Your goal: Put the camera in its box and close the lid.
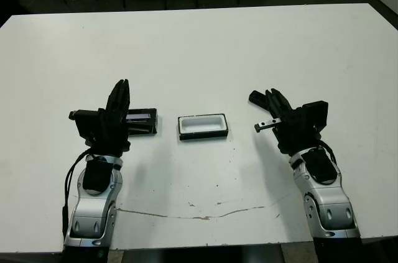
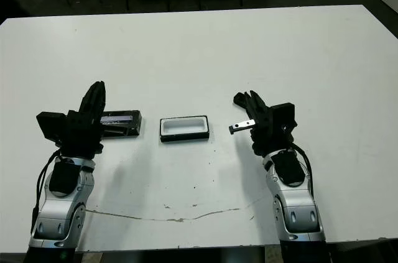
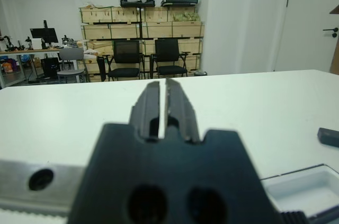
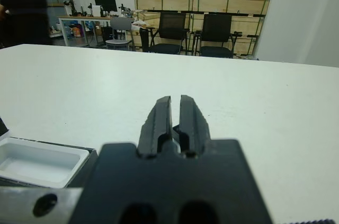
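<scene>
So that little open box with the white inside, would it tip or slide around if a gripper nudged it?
The box looks shallow and flat-bottomed, so it would probably slide rather than tip. The white table looks smooth, which may let it skid easily. It appears empty and thin-walled, so likely light, yet its straight rim suggests it is stiff enough to hold its shape.

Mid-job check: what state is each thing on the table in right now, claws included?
box: open, white inside bare, nothing in it.
lid: off the box, flat on the table to the box's left, partly hidden by the left claw.
camera: on the table by the right claw.
left claw: shut, holding nothing.
right claw: shut, holding nothing, right of the box.
</scene>
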